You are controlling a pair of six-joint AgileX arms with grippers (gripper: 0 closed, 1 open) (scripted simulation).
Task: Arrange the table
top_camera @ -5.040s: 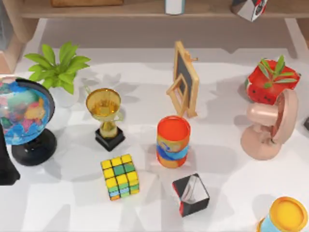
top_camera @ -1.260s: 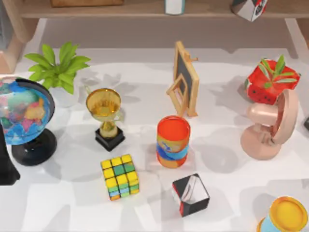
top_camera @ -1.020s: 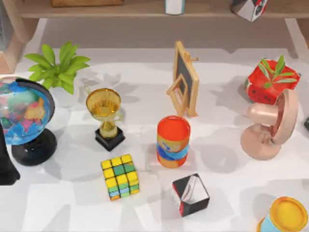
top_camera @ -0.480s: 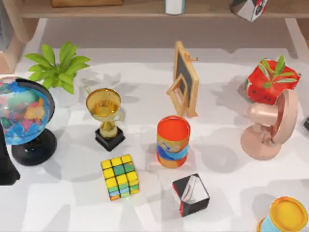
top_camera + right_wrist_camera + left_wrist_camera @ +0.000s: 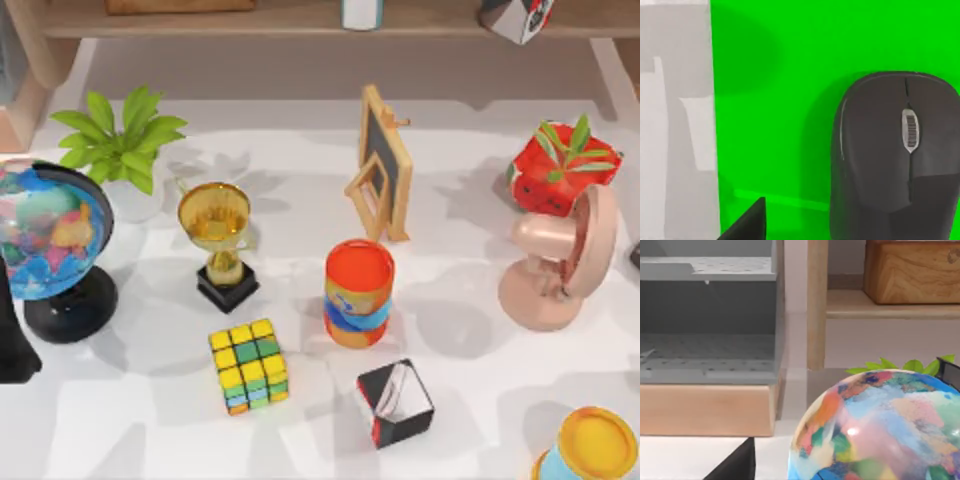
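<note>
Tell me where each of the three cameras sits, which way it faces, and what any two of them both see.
Top view: above the table, looking down on the ornaments; a dark part of the left arm shows at the left edge.
Left wrist view: on the left arm's wrist, facing the globe and wooden shelf; a dark corner shows low in the picture.
Right wrist view: on the right arm's wrist, facing a black mouse on a green mat.
Shared: the top and left wrist views both show the globe and plant.

No readable text, label, brand, number or sign is being shown on any object; the printed patterns on the can (image 5: 359, 293) and globe (image 5: 40, 232) cannot be read.
</note>
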